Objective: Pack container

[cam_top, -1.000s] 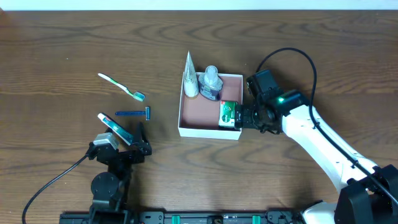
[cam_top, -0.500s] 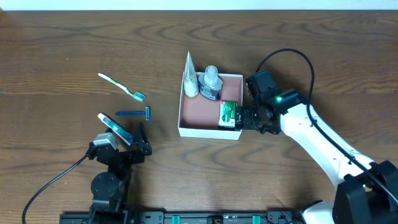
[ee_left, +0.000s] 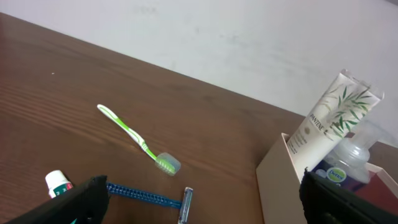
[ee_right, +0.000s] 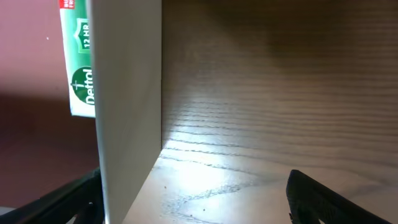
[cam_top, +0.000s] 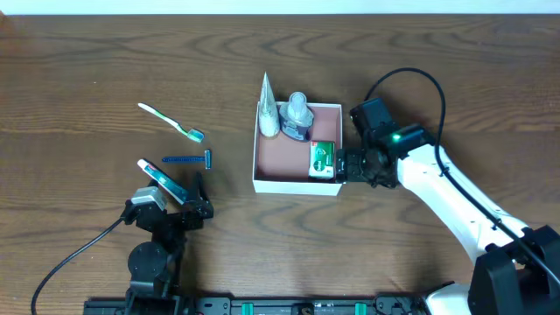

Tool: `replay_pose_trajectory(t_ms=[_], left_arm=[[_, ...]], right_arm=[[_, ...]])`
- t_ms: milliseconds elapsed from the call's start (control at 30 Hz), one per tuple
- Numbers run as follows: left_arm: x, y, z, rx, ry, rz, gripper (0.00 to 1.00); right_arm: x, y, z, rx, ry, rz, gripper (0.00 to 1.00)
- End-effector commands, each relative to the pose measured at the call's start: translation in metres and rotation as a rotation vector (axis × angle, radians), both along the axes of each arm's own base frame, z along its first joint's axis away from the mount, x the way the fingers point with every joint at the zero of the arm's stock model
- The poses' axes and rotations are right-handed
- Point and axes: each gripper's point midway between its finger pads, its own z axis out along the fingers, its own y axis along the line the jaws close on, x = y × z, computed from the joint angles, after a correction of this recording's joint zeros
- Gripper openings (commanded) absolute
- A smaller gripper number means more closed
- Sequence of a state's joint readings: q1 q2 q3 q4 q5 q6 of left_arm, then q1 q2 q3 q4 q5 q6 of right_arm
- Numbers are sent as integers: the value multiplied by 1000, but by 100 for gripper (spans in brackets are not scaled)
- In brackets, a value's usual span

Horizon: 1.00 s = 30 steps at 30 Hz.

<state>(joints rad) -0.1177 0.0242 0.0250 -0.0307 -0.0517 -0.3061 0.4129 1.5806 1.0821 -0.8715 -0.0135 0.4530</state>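
Observation:
The container (cam_top: 271, 183) is a square white box with a pink inside, in the middle of the table. In it are a white tube (cam_top: 268, 111), a clear bottle (cam_top: 297, 114) and a green-and-white packet (cam_top: 322, 159). My right gripper (cam_top: 341, 164) is open and straddles the container's right wall (ee_right: 127, 93) near the front corner. One finger is inside and the other outside. The packet (ee_right: 81, 68) lies just inside that wall. My left gripper (cam_top: 188, 199) is open and empty at the front left, in front of a blue razor (ee_left: 146, 195).
A green-and-white toothbrush (cam_top: 171, 122) and the blue razor (cam_top: 188, 160) lie on the table left of the container. A small toothpaste tube (cam_top: 162, 181) lies beside my left gripper; its cap shows in the left wrist view (ee_left: 56, 182).
My right gripper has edged slightly to the right at the container's wall, and the container has shifted a hair with it. The left arm and loose items have not moved.

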Motion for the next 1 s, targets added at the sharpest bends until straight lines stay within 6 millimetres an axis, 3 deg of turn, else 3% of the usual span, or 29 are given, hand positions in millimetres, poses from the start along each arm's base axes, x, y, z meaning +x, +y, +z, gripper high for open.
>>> replay_pose_trajectory(t_ms=[0,333,467,600,733,833,967], left_arm=[[-1,3,-19,26,57,15,98],[-1,3,-19,26,57,15,98],[-1,3,-19,26,57,15,98],[-1,3,-19,26,57,15,98],[-1,3,-19,26,57,15,98],[-1,3,-19,26,57,15,98],[-1,3,-19,26,57,15,98]], right_arm=[[1,-15,-5,-46,8,5,90],[5,-16,-4,-46,-8,26,91],[12,-1,6,24,-34,73,92],[21,17,38,121,-87,110,94],[31,25,90,180,-188,136,95],[38,13,130,183,-284,102,99],[46,-25,164,155,-387,3,99]])
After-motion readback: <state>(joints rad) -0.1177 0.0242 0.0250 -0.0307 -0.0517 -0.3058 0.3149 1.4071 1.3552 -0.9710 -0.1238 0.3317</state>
